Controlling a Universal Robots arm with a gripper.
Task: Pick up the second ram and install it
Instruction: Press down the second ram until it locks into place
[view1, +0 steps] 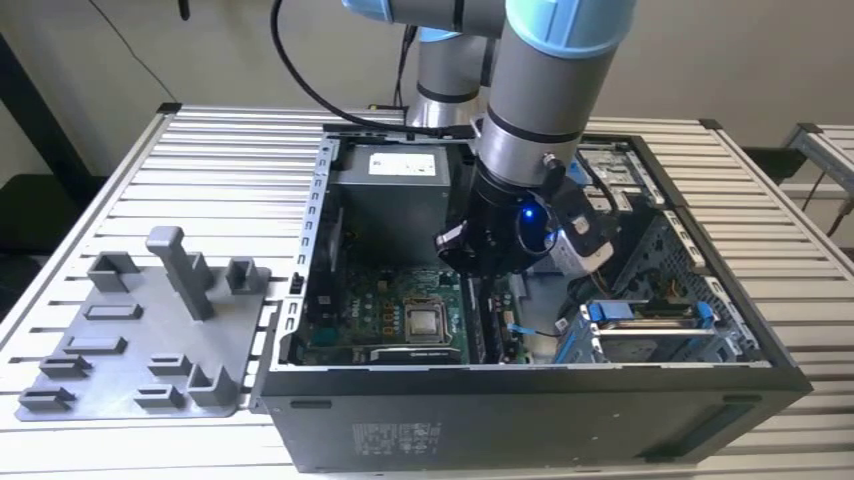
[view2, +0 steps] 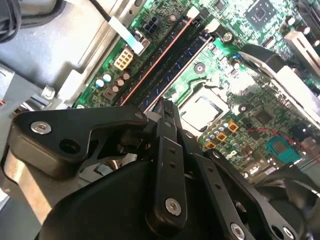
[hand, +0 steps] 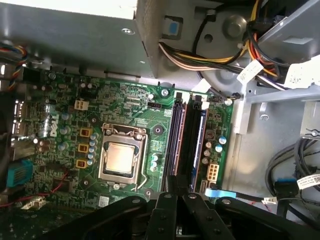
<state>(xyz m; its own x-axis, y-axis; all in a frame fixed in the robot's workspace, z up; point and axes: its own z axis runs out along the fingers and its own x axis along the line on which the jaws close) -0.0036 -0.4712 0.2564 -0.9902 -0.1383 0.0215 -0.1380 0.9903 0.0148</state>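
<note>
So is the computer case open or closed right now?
Open: the computer case is uncovered on top, the motherboard and processor show inside, and the arm reaches in.

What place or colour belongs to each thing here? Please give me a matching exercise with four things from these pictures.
Things:
1. gray tray
2. gripper
3. processor
4. cable bundle

Descriptions:
a. inside the computer case, over the memory slots
b. yellow and orange wires
c. on the slatted table, at the exterior view's left of the case
d. silver square in a socket on the green board

Pairs: 1-c, 2-a, 3-d, 4-b
</note>
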